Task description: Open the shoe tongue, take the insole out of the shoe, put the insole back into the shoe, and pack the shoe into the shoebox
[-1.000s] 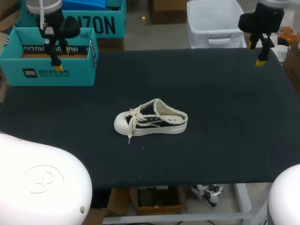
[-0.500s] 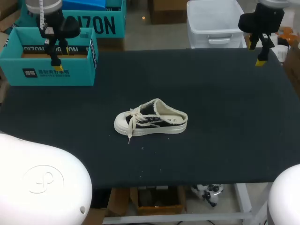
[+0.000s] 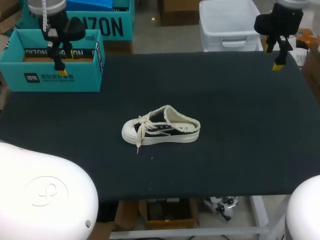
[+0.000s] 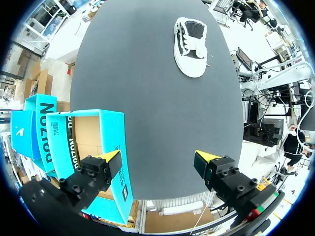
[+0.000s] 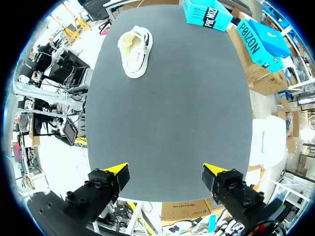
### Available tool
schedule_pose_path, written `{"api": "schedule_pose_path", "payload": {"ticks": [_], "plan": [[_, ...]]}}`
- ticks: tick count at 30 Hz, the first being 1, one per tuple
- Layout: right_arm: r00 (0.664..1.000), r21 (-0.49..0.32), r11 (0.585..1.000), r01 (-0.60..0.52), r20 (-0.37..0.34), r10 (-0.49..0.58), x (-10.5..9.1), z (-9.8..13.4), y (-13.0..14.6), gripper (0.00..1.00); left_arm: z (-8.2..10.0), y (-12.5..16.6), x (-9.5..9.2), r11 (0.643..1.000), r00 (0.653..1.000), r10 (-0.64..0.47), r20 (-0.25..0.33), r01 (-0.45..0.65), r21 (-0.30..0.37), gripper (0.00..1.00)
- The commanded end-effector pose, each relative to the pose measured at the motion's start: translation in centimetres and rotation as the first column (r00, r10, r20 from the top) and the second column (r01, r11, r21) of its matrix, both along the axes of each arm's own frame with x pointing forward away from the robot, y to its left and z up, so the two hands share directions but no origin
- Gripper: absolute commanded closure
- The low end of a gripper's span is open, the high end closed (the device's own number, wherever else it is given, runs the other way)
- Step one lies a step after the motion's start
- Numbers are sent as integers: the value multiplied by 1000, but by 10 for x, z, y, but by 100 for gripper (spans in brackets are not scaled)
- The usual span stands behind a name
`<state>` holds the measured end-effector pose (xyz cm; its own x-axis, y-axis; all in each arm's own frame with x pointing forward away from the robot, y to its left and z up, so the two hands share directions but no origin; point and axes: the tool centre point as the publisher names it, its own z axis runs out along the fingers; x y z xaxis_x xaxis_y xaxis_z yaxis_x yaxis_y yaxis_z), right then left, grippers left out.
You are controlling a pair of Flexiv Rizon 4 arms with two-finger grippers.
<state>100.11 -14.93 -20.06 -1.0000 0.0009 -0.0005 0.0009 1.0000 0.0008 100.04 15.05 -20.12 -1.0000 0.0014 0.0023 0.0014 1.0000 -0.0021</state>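
The black table [image 3: 240, 150] is carrying the shoe [image 3: 161, 126] around its middle. The shoe is lying on its sole, with its toe pointing toward my left and its open heel toward my right. Its cream laces [image 3: 141, 131] are trailing off the toe end on the near side. Farther back and well off to the left of the shoe, the open teal shoebox [image 3: 50, 77] is sitting at the table's far corner, its cardboard inside facing up. The left gripper [image 4: 157, 160] is hanging over the edge of that shoebox, its fingers spread wide and holding nothing, and the shoe is lying well ahead of it across bare tabletop. Far behind and to the right of the shoe, the right gripper [image 5: 165, 171] is hovering over the table's far edge. Its fingers are likewise spread apart and empty. The shoe is lying well ahead of it too, with the shoebox sitting farther off past the shoe.
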Motion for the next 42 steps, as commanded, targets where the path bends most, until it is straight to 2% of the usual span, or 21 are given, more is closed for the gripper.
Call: {"api": "schedule_pose_path", "payload": {"ticks": [1, 6, 7, 9, 14, 16, 18, 20, 21, 23, 25, 28, 31, 33, 34, 36, 37, 39, 40, 42], "plan": [[1000, -1, 1000, 0, -1, 0, 0, 1, 0, 0, 0, 0, 0, 1000, 1000, 0, 0, 0, 1, 0], [1000, -1, 1000, 0, -1, 0, 0, 1, 0, 0, 0, 0, 0, 1000, 1000, 0, 0, 0, 1, 0], [1000, 32, 999, -15, -14, 16, 0, 2, 2, 0, 0, 0, 0, 1000, 1000, 0, 0, 0, 1, 0], [1000, 41, 999, -8, -1, 8, -1, 0, 6, 0, 1, -4, -2, 998, 998, 66, -9, -66, 15, 0], [1000, 128, 992, -7, 12, 5, -13, -16, 30, 0, 2, -13, -15, 985, 984, 173, -50, -172, 34, 0], [1000, 156, 988, -2, 13, 0, -21, -25, 43, 0, 4, -17, -22, 971, 967, 236, -90, -234, 41, 0], [1000, 173, 985, 5, 19, -8, -27, -31, 52, 0, 5, -20, -27, 957, 953, 288, -98, -284, 50, 0], [999, 199, 980, 22, 27, -28, -34, -38, 60, 0, 7, -23, -34, 934, 925, 358, -130, -351, 70, 0], [999, 213, 977, 24, 29, -31, -39, -42, 68, 0, 7, -26, -40, 937, 928, 348, -130, -344, 57, 0], [999, 227, 973, 33, 34, -41, -45, -49, 76, 0, 7, -29, -46, 909, 899, 416, -135, -410, 69, 0], [997, 265, 964, 38, 50, -53, -52, -56, 82, 0, 9, -32, -54, 900, 880, 433, -197, -434, 39, 0], [993, 306, 951, 49, 84, -78, -63, -67, 93, 0, 10, -39, -65, 859, 830, 505, -235, -510, 43, 0], [988, 352, 934, 57, 117, -105, -71, -78, 105, 0, 10, -46, -77, 820, 800, 563, -208, -571, 24, 0], [984, 378, 923, 67, 127, -123, -75, -85, 110, 0, 10, -50, -85, 810, 790, 575, -211, -586, 14, 0], [982, 402, 913, 70, 132, -134, -77, -91, 114, 0, 9, -54, -91, 796, 781, 597, -183, -605, 14, 0], [980, 433, 899, 67, 141, -141, -81, -98, 121, 0, 9, -58, -97, 789, 773, 606, -188, -615, 18, 0], [980, 449, 891, 65, 141, -142, -83, -101, 123, 0, 9, -60, -99, 771, 759, 631, -162, -636, 21, 0], [980, 461, 885, 60, 140, -139, -86, -109, 130, 0, 9, -64, -107, 757, 748, 648, -143, -653, 17, 0], [981, 474, 879, 47, 145, -130, -87, -111, 132, 0, 9, -66, -109, 737, 731, 672, -118, -676, 13, 0], [982, 488, 873, 25, 152, -113, -90, -115, 136, 0, 9, -69, -115, 742, 736, 668, -107, -670, 18, 0]]}}
